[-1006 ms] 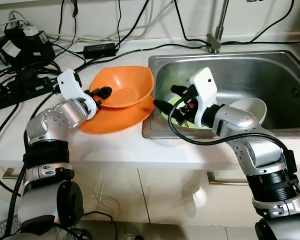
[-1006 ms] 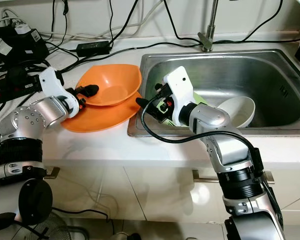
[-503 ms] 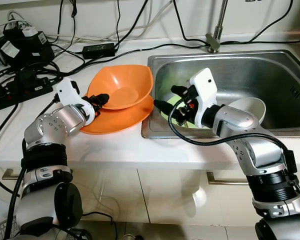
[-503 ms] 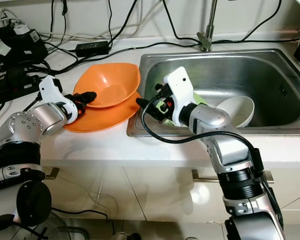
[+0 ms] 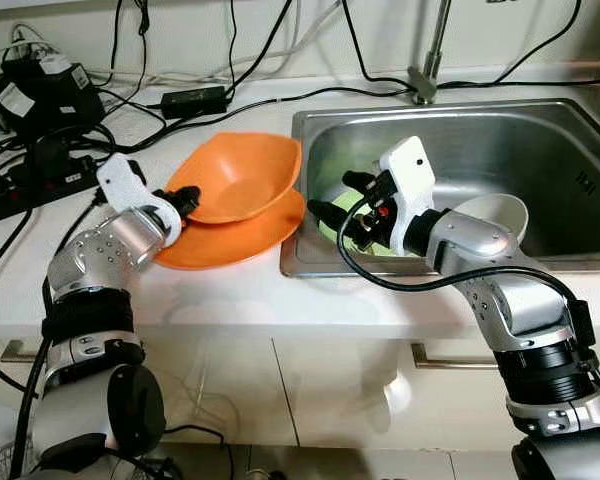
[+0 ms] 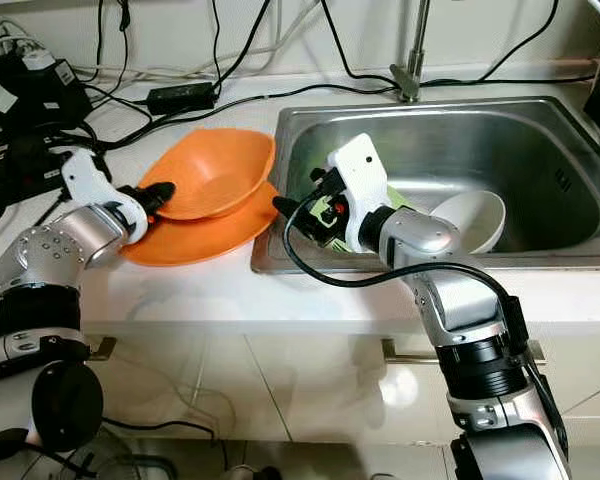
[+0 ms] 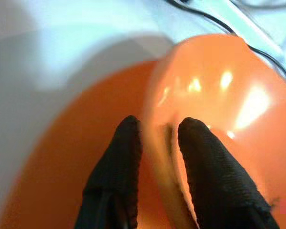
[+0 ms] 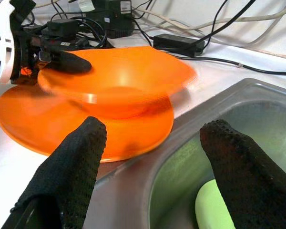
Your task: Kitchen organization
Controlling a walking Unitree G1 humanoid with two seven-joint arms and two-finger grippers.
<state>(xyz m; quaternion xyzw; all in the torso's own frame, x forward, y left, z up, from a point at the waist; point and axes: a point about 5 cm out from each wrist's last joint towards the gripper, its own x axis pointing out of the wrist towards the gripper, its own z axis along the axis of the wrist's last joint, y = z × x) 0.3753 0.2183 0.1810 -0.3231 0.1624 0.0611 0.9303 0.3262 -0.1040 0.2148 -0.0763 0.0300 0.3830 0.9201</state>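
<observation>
— Where is the left gripper [image 5: 180, 197]?

— At the near-left rim of the orange bowl [image 5: 242, 174]. The left wrist view shows one finger [image 7: 121, 157] outside the rim and the other inside, clamped on the wall. The bowl sits tilted in the orange plate [image 5: 230, 232], which lies on the counter [image 5: 230, 295] against the sink's left edge.

— And the right gripper [image 5: 332, 197]?

— Over the sink's [image 5: 500, 150] left end, fingers spread wide and holding nothing (the right wrist view shows a broad gap between them). It points toward the bowl and plate but stays apart from both.

— What lies in the sink?

— A green plate [image 5: 352, 225] on the floor at the left end, mostly covered by the right gripper and forearm; only its edge is visible. A white bowl [image 5: 495, 212] rests near the front wall, its near side hidden behind the right arm.

— Anything hard to read?

— The bowl's underside and where it meets the plate are blurred in the left wrist view, so I cannot tell how much of it rests on the plate. The tap [image 5: 430, 60] is cut off at the top. Along the counter's back-left edge sit black adapters [image 5: 50, 85] and tangled cables [image 5: 130, 110], partly cropped.
</observation>
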